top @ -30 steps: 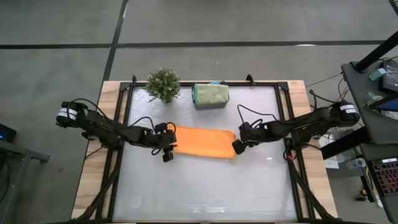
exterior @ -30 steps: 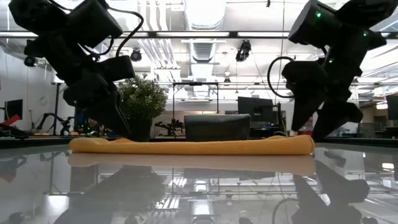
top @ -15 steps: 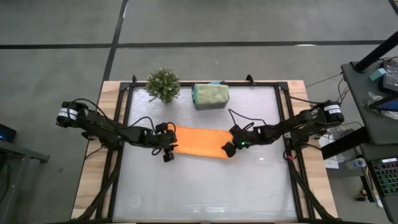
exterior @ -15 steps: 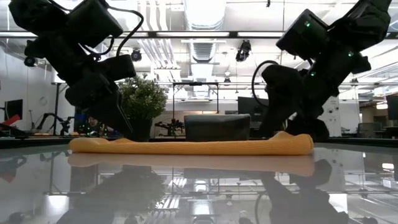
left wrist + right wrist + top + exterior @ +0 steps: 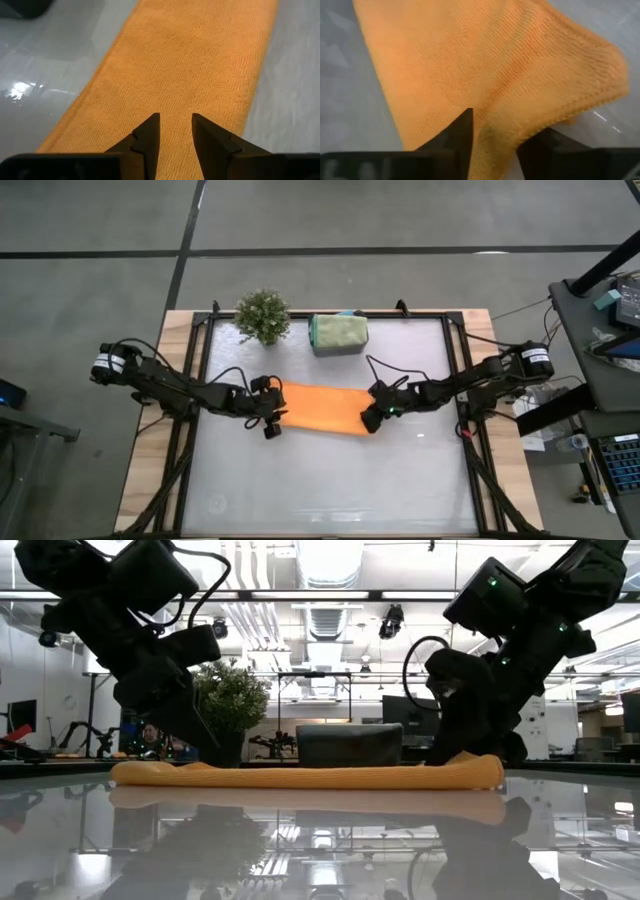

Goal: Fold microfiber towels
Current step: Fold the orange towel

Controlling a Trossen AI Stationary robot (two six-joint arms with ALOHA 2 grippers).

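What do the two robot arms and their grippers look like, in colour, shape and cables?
Both arms are black and slim, built of jointed segments, each with a white band near its base. Loose black cables loop along them. The left gripper and the right gripper are black too, each with two flat, tapering fingers. A small green light glows on the right arm.

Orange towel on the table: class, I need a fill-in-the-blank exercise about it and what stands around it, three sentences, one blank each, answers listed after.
1. The right gripper is closing on the ____ end of the orange towel.
2. The potted plant stands to the ____ of the folded green towel in the high view.
3. The left gripper rests at the towel's ____ end.

Missing words: right; left; left
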